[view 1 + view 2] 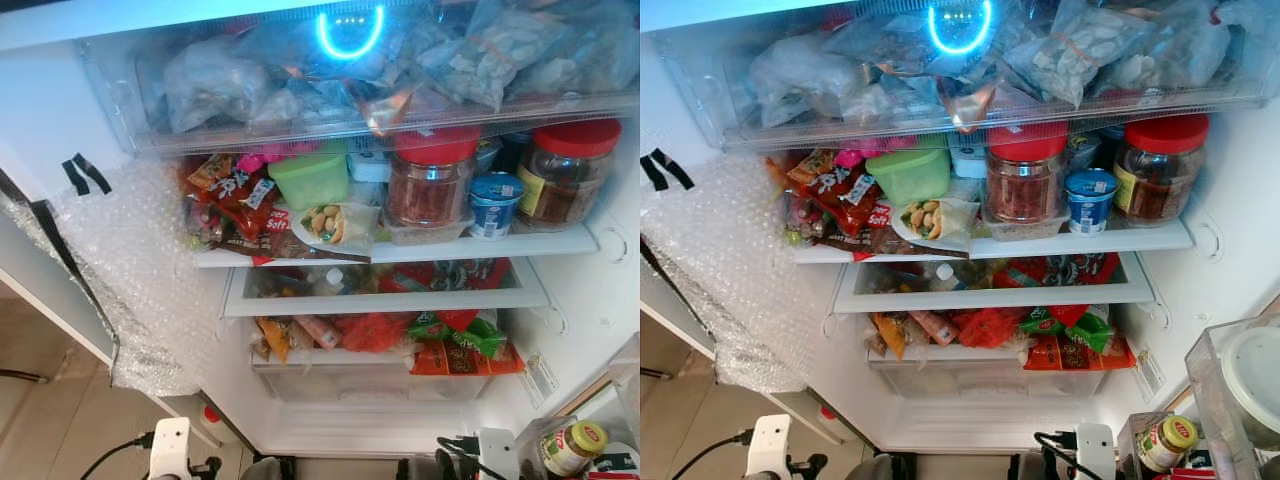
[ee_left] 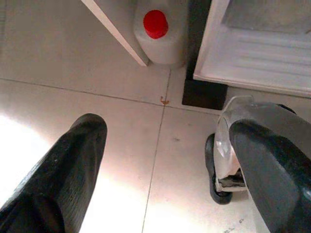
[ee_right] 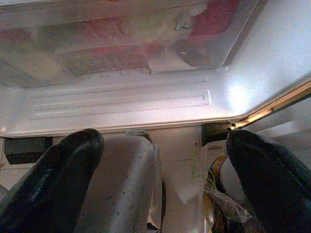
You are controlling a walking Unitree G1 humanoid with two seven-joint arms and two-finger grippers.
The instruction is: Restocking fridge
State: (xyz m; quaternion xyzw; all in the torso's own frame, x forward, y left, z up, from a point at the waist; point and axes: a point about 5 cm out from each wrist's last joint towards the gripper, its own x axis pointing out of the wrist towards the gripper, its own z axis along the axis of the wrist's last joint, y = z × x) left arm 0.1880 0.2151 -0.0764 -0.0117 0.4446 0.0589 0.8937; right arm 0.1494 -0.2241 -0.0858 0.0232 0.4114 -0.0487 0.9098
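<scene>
So the open white fridge (image 1: 600,300) takes up most of the head views and it's packed. The middle shelf has a big red-lidded glass jar of something dark red (image 1: 432,178) near the centre, another red-lidded jar (image 1: 566,172) at the right edge, a small blue-and-white yogurt cup (image 1: 495,204) between them, and a lime green plastic tub (image 1: 311,178) to the left beside red snack packets (image 1: 240,200). The clear top drawer (image 1: 300,90) along the upper frame is stuffed with plastic bags. Orange, red and green packets (image 1: 450,350) sit on the lower shelf.

Both grippers hang low, well below the shelves, holding nothing. The left gripper (image 2: 165,174) has its black fingers spread wide over beige floor tile, with a white red-capped jug (image 2: 158,29) at the top of its wrist view. The right gripper (image 3: 165,179) is spread wide too, aimed at the fridge's bottom lip.

A yellow-lidded jar (image 1: 572,446) sits lower right; bubble wrap (image 1: 130,270) hangs at the left.
</scene>
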